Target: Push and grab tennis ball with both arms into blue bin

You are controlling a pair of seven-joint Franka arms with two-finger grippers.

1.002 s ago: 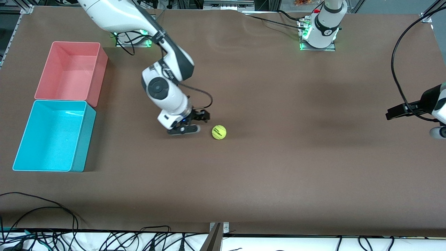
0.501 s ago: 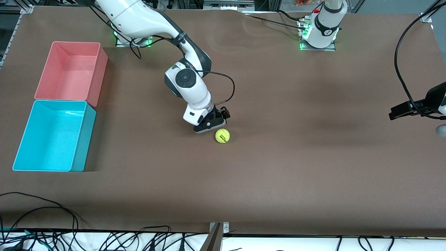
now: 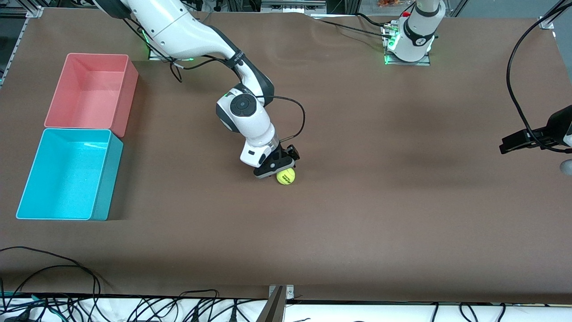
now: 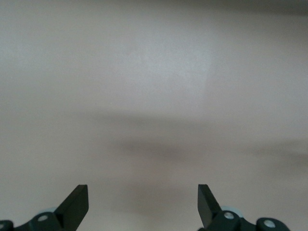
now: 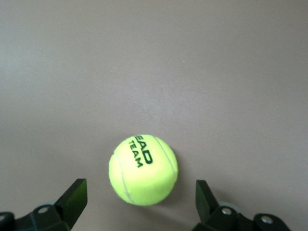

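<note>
While the left hand waits open, the spread right hand straddles the fuzzy round tennis ball.

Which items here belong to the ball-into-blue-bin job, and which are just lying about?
Job:
tennis ball, on the table
right tool, open, low over the ball
left tool, open, waiting
blue bin

Lying about:
pink bin
cables

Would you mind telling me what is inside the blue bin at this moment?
The blue bin shows only its bare floor; nothing lies in it. The tennis ball sits on the table, between the open fingers of the right gripper. The floor strip under the bin's nearest wall is hidden.
</note>
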